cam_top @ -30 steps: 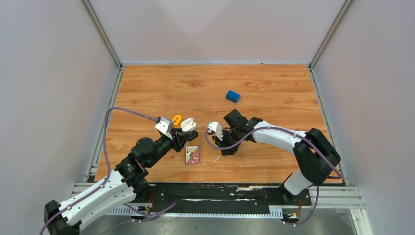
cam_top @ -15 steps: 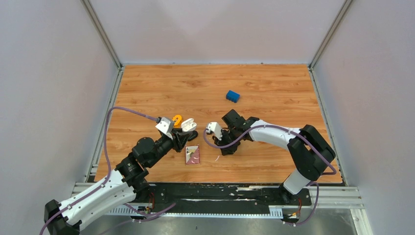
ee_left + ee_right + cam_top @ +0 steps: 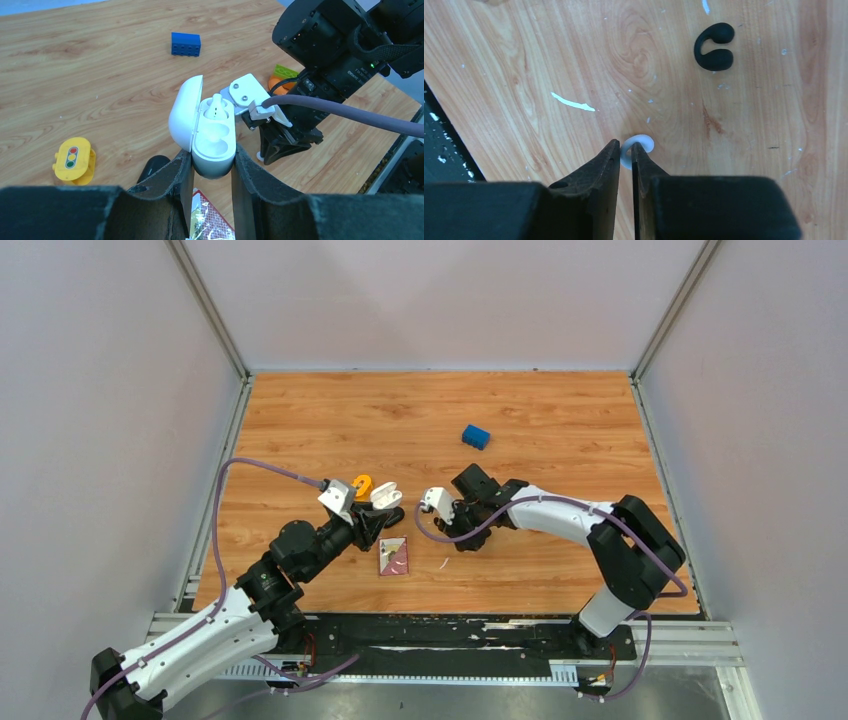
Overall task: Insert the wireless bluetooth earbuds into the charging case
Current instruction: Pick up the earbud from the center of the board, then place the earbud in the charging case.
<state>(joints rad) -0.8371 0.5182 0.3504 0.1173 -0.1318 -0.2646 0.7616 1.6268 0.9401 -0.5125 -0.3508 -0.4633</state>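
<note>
Gripping, left: left gripper [image 3: 211, 150] is clamped on the lower body of the charging case [image 3: 214, 162], one finger on each long side. The case stands upright between the fingertips.
Case lid: lid [image 3: 184, 117] is swung open, on the left finger's side.
Case contents: the far well holds a white seated earbud [image 3: 215, 106], stem tip up. The near well [image 3: 220, 134] shows only its white hollow.
Right gripper: right gripper [image 3: 625, 146] points down at the table [image 3: 524, 75]. Its fingers are almost together, pinching a small white loose earbud [image 3: 644, 144] at the very tips.
Loose earbud contact: touching the wood or lifted, cannot tell.
Beyond right fingertips: a black C-shaped piece [image 3: 715, 47] lies on the wood, ahead and to the right, well apart from the tips.
</note>
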